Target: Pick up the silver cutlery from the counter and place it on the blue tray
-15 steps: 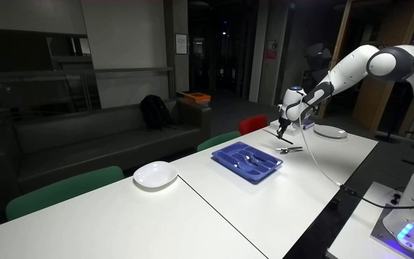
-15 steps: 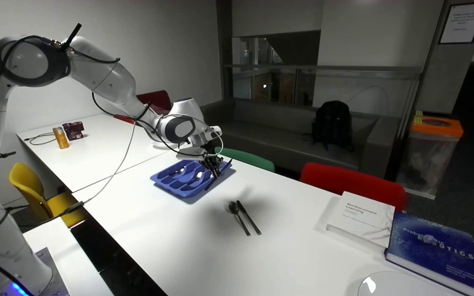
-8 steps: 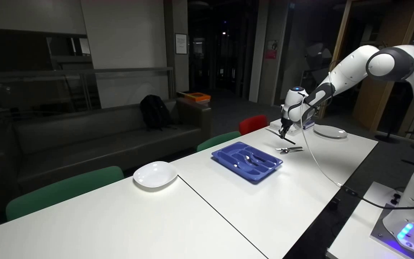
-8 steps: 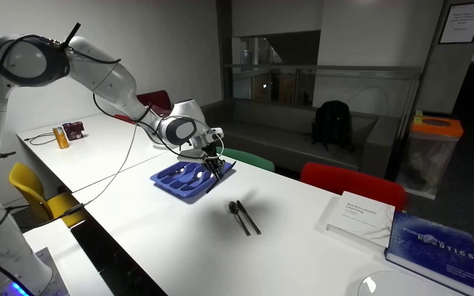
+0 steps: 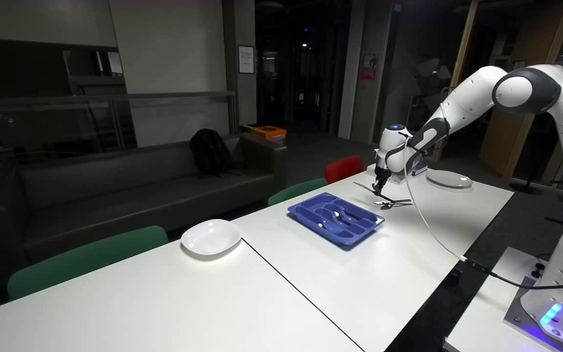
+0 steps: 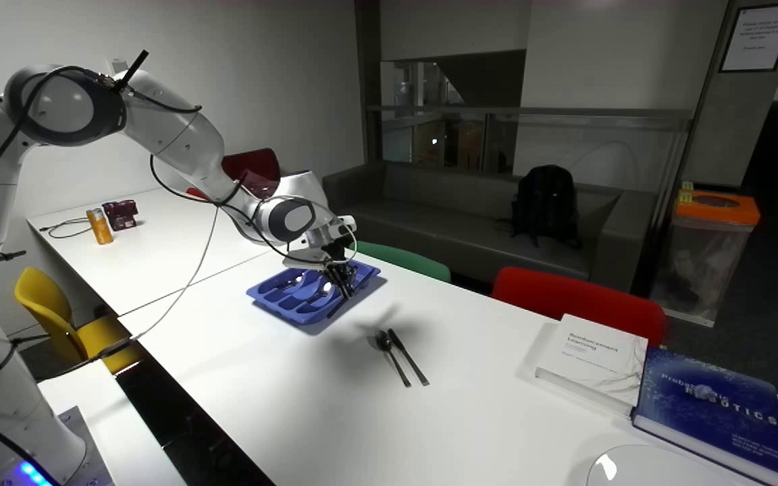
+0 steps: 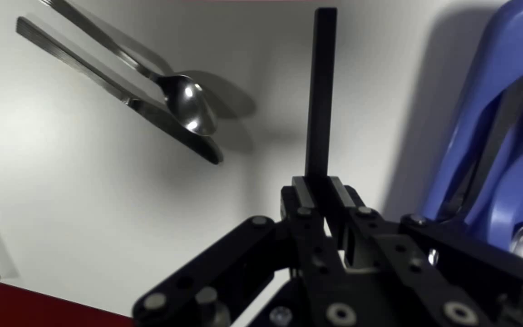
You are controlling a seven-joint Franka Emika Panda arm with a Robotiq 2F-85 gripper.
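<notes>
From your gripper (image 7: 323, 194) in the wrist view, you have bare counter (image 7: 107, 218) toward 9 o'clock; a spoon (image 7: 188, 104) and knife (image 7: 127, 100) obstruct 10, the blue tray (image 7: 500, 61) stands at 2, and your held utensil (image 7: 320, 93) juts toward 12.

1. The arm (image 5: 472, 98) is lowered, and its elbow (image 6: 65, 108) is seen lower than before in both exterior views.
2. The gripper (image 5: 376, 191) is brought down and shifted toward the blue tray (image 5: 308, 210).
3. The gripped knife (image 7: 321, 93) is carried along with it; in an exterior view, one end, earlier seen with a gap beside the lying cutlery (image 5: 400, 202), is now seen overlapping it.
4. In an exterior view, a shadow (image 6: 383, 317) on the table (image 6: 497, 405) near the lying spoon (image 6: 383, 340) is shifted toward the tray.
</notes>
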